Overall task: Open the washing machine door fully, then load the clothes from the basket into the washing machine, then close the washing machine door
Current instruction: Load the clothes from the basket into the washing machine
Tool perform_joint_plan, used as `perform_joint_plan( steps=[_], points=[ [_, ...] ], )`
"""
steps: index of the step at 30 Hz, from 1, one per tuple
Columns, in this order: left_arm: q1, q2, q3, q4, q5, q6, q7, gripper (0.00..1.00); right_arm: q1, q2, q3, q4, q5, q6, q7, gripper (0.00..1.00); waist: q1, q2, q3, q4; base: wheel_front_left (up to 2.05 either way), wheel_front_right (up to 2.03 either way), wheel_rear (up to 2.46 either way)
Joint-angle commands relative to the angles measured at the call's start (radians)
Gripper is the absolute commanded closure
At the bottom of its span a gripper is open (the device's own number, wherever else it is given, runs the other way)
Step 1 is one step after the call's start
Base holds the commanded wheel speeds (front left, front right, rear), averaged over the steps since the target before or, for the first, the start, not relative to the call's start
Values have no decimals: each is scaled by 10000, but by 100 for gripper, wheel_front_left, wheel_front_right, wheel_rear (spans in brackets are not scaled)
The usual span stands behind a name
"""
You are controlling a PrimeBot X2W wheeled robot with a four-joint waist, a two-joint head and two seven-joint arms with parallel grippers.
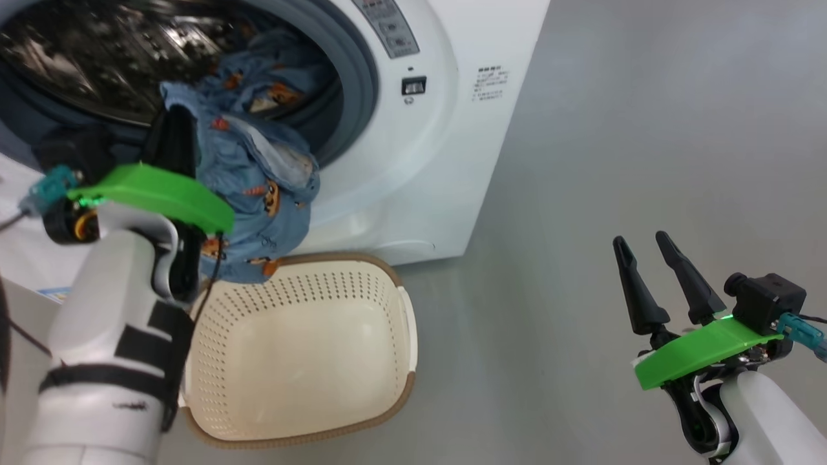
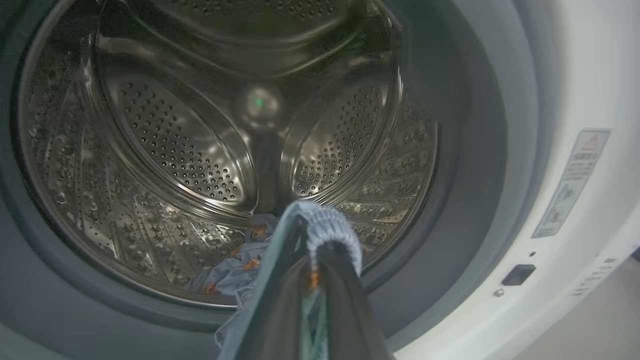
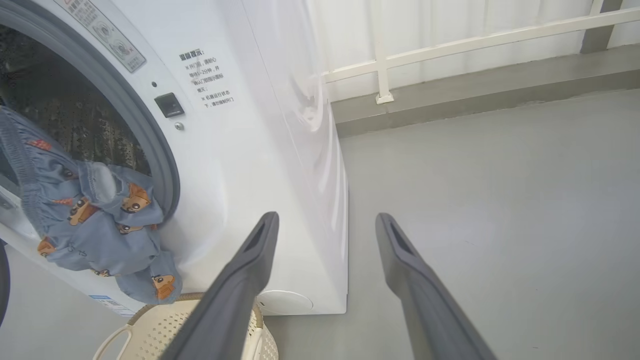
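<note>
- Key relation: the drum [image 2: 175, 150] lies straight ahead of the left gripper [image 2: 314, 265]. In the left wrist view it fills the upper and middle frame, just beyond the fingertips.
- Left gripper: jaws pinched tight on a ribbed hem of the blue garment [image 1: 252, 187]. That hem loops over the fingertips in the wrist view.
- Garment position: in the head view it sits left of centre, at the mouth of the washer [image 1: 452, 129]. Its top is level with the opening, and the bulk hangs down over the lower gasket [image 2: 475, 175] outside the drum.
- Long axis: roughly top to bottom of the head view, from the grip down to the near rim of the basket [image 1: 323, 284]. The lowest fold is just above that rim; I cannot tell whether they touch.
- Second garment [image 2: 235, 270]: already inside, on the drum floor, lower centre of the wrist view.
- Basket: below the opening at lower centre, with nothing showing inside it.
- Right gripper [image 1: 641, 242]: lower right of the head view, over bare floor [image 1: 581, 161]. Jaws spread wide, holding nothing, well apart from the washer mouth.
- Judgement: the left arm is the nearer and the loaded one. The coming move calls for a reach deeper into the drum, so the hanging part clears the gasket lip before release.
- Risk: a release at the lip would likely let the bulk slide back toward the basket.
</note>
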Motion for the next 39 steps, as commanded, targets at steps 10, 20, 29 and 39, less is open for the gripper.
perform_joint_plan(
  steps=[10, 20, 29, 39],
  points=[
    [-2854, 1056, -282, 1824, 2, -50, -63, 100, -507, 497, -172, -599, -368, 73, -80, 0, 0, 0, 2601, -1174, 0, 0, 0],
    [-4592, 1415, 15, 2142, 200, -6, -63, 100, -401, 911, -405, -899, -594, 73, -80, 0, 0, 0, 3684, -1658, 0, 0, 0],
    [-3910, 1181, 2641, -1246, 1218, 460, -63, 100, -665, 1126, -364, -919, -761, 73, -80, 0, 0, 0, 3899, -1587, 0, 0, 0],
    [-4151, 833, 1902, 2181, 1877, 139, 273, 0, -777, 1079, -187, -686, -694, 73, -80, 0, 0, 0, 3537, -1373, 0, 0, 0]
  ],
)
